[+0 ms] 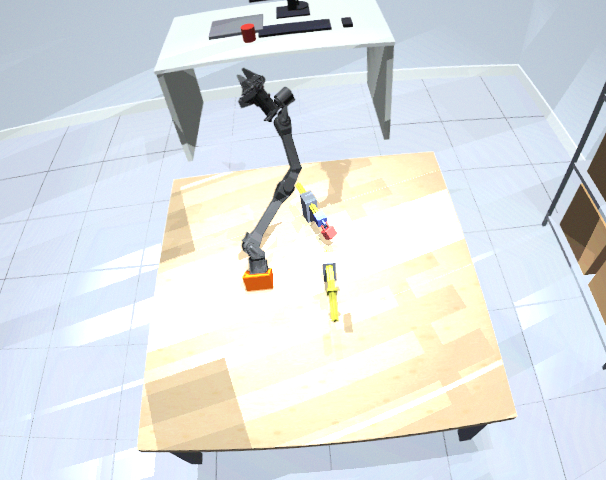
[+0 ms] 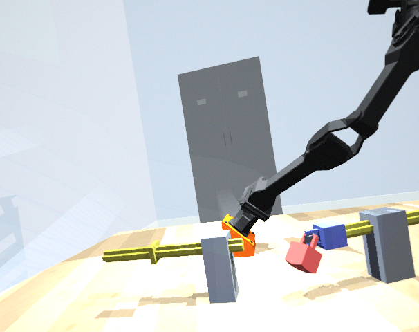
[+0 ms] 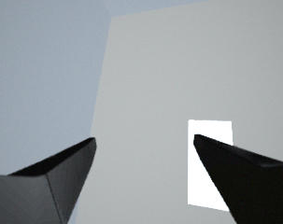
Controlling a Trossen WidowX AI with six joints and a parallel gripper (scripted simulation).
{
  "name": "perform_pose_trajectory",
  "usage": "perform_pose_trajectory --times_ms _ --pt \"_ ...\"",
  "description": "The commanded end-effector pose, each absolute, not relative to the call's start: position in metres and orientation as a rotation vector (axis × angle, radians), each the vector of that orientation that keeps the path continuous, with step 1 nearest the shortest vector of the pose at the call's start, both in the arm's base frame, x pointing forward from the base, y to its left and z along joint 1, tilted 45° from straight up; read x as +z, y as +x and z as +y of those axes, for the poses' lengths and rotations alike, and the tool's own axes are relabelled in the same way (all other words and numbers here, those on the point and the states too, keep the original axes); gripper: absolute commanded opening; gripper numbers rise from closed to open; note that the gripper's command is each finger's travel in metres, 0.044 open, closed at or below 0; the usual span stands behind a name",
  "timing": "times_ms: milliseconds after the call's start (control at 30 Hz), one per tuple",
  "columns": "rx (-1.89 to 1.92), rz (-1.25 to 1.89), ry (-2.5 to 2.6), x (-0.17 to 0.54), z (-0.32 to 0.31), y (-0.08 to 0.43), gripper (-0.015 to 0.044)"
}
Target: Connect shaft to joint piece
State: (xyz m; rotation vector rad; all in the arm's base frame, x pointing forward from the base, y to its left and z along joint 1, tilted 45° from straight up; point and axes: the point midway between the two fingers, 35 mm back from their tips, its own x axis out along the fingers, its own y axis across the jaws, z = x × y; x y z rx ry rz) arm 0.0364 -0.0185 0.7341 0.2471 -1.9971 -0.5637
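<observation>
My gripper (image 1: pixel 243 85) (image 3: pixel 145 140) is open and empty, raised far above the table and away from the parts. The red joint piece (image 1: pixel 328 232) (image 2: pixel 303 256) hangs tilted downward on its hinges from the blue yoke (image 1: pixel 320 219) (image 2: pixel 330 236), out of line with the second shaft. The yoke is on the end of the yellow first shaft (image 2: pixel 358 229), held in a grey block (image 1: pixel 308 206) (image 2: pixel 393 246). The yellow second shaft (image 1: pixel 334 306) (image 2: pixel 181 249), with a raised collar (image 2: pixel 153 252), passes through the other grey block (image 2: pixel 218 273). Its near end stands apart from the red piece. The red piece's opening is not visible.
The arm's orange base (image 1: pixel 258 280) (image 2: pixel 248 249) stands on the wooden table (image 1: pixel 303 408) beside the two blocks. A white desk (image 1: pixel 215 54) with a red cup (image 1: pixel 248 33) stands behind the table. A shelf with boxes is at the right.
</observation>
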Motion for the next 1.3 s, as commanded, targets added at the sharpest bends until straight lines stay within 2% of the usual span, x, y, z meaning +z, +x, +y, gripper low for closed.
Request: perform_pose_trajectory --times_ms 0,33,767,1267 --pt "-0.564 -1.997 0.247 0.734 -0.019 0.036 0.0426" --pt "-0.564 -1.997 0.247 0.734 -0.019 0.036 0.044" --pt "-0.931 -1.867 0.639 0.684 -0.1 -0.052 0.044" --pt "-1.099 -1.591 0.95 0.632 -0.178 -0.064 0.044"
